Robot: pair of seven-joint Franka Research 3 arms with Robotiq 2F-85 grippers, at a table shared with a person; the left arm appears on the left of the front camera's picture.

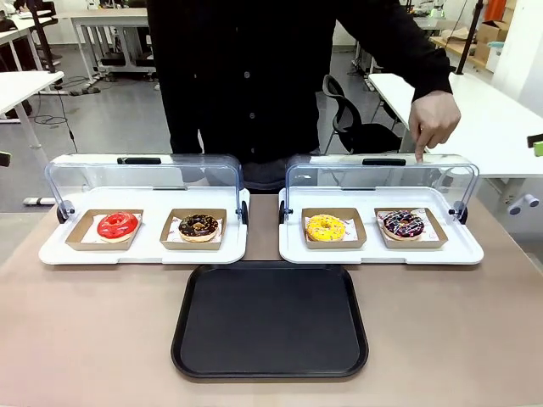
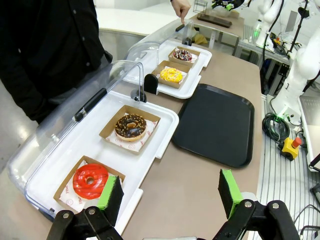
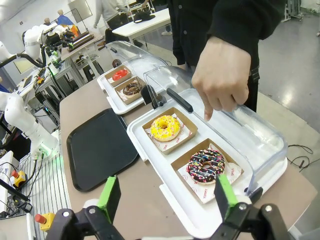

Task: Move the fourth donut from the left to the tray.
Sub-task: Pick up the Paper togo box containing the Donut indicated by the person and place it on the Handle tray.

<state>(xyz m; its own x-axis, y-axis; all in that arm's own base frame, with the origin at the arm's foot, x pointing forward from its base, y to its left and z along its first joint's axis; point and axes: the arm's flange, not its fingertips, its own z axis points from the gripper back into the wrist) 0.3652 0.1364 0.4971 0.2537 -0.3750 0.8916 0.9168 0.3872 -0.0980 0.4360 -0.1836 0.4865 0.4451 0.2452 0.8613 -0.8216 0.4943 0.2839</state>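
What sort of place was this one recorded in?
Likely a lab or workshop, not a shop: white work desks and a black office chair stand behind the person, and a yellow emergency-stop box with red button lies near coiled black cables.

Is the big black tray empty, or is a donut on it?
Empty. The black tray has a bare surface; the striped chocolate donut sits in its cardboard holder at the right.
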